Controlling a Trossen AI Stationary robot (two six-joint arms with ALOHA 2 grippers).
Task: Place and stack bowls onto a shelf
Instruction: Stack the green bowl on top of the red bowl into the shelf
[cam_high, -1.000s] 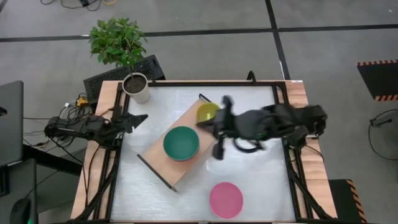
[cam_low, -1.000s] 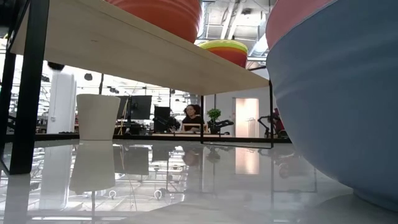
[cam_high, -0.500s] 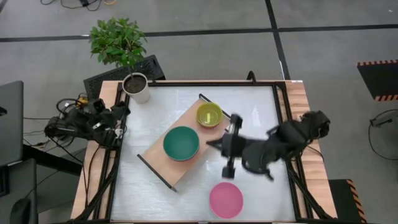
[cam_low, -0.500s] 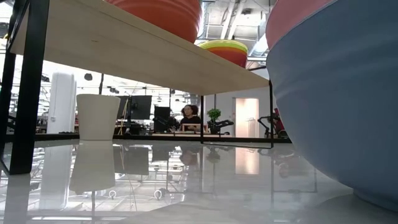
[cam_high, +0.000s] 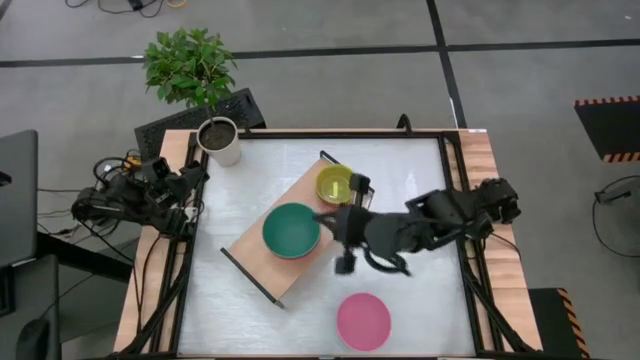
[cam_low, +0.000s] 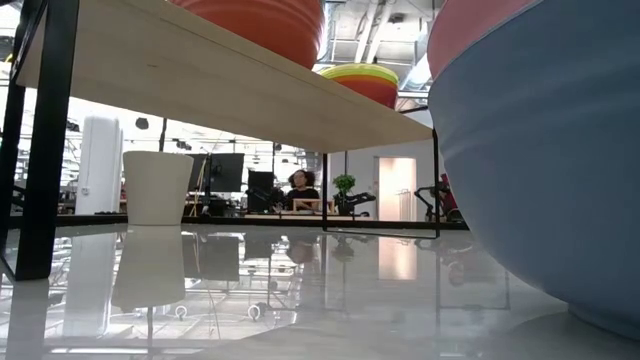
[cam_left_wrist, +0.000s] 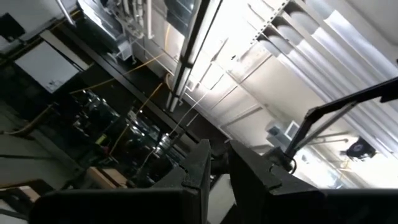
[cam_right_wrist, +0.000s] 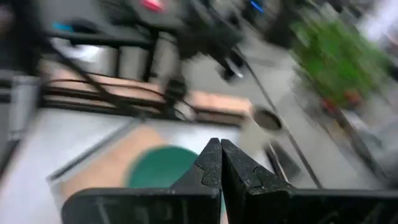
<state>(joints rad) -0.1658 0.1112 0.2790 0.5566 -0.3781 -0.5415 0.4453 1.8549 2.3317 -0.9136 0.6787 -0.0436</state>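
Mid-bench, high view: shelf (cam_high: 283, 232) lies diagonal, black frames at both short ends. Teal bowl (cam_high: 291, 229) sits on top of a stack near shelf centre; yellow-green bowl (cam_high: 335, 183) on the shelf end nearer the white pot (cam_high: 219, 141). Low view shows the yellow-green one nested in a red bowl (cam_low: 372, 90), and an orange-red bowl (cam_low: 262, 22) on the board too. Pink bowl (cam_high: 363, 320) is off the shelf, on the bench (cam_high: 420, 180) near the front edge, well apart from the shelf.

Right gripper (cam_high: 343, 236) reaches in from the right side, sits just beside the teal bowl, over the shelf's edge. Right wrist view: fingers (cam_right_wrist: 213, 163) pressed together, nothing between them, teal bowl (cam_right_wrist: 160, 167) and board ahead; pic is blurred.

Left gripper (cam_high: 197, 178) parked at the bench's left edge, arm folded back, near the pot. Left wrist view: fingers (cam_left_wrist: 200, 169) close together with a thin slit between, holding nothing, cam aimed at the ceiling.

Low view: a blue bowl w/ the pink one nested in it fills the right side close to the cam. Person (cam_low: 298, 189) seated far back in the room.
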